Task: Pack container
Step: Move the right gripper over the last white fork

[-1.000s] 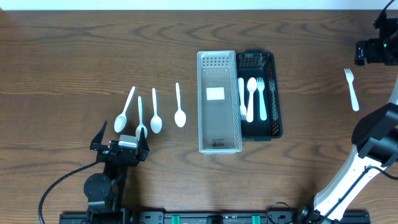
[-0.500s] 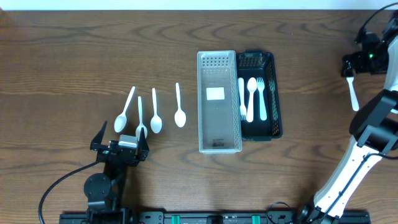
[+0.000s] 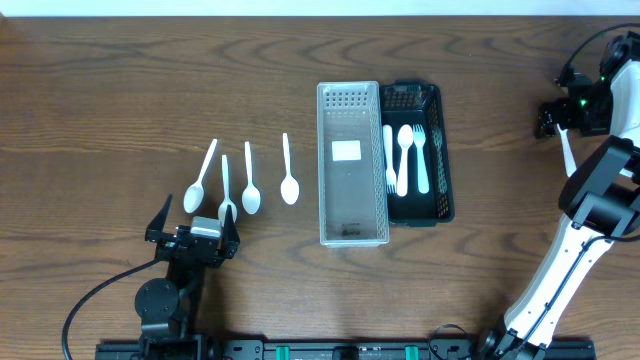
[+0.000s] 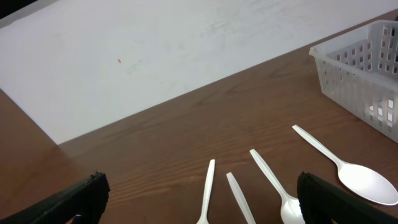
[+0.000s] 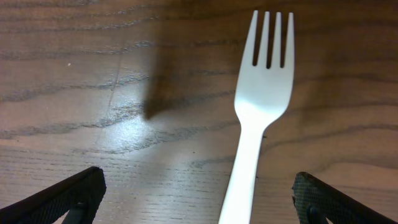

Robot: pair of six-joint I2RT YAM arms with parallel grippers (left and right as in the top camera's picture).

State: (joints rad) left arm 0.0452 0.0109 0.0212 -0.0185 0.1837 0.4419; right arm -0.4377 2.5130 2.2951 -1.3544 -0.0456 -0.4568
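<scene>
A: Surface: dark wood-grain table (image 3: 120, 80), faint sheen, lamp glare in the right wrist view. Where is the piece we want?

B: A lone white plastic fork (image 5: 258, 112) lies flat at the 3 o'clock edge of the table, well apart from the bins. The right gripper (image 5: 198, 200) hovers over it, jaws wide apart, one finger on each side of the handle. It is not touching the fork as far as I can tell.

A: Handling?

B: My guess is very light, thin moulded plastic, smooth and a bit slick. It is stiff along the handle, springy at the four tines, and likely to skate on that grain if nudged. I would pinch across the handle just below the neck, not the tines.

A: The containers?

B: At centre there is a clear bin (image 3: 352, 215) with perforated walls and a pale label on its floor, otherwise bare. A black tray (image 3: 446, 150) sits against its 3 o'clock side, slotted, with white cutlery (image 3: 404, 160) lying lengthwise in it. The fork probably belongs there.

A: The other side?

B: Four white spoons (image 3: 250, 180) are fanned at 9 o'clock of the bins, bowls toward 6. The left gripper (image 3: 195, 225) sits just at their 6 o'clock, jaws apart, holding nothing.
</scene>
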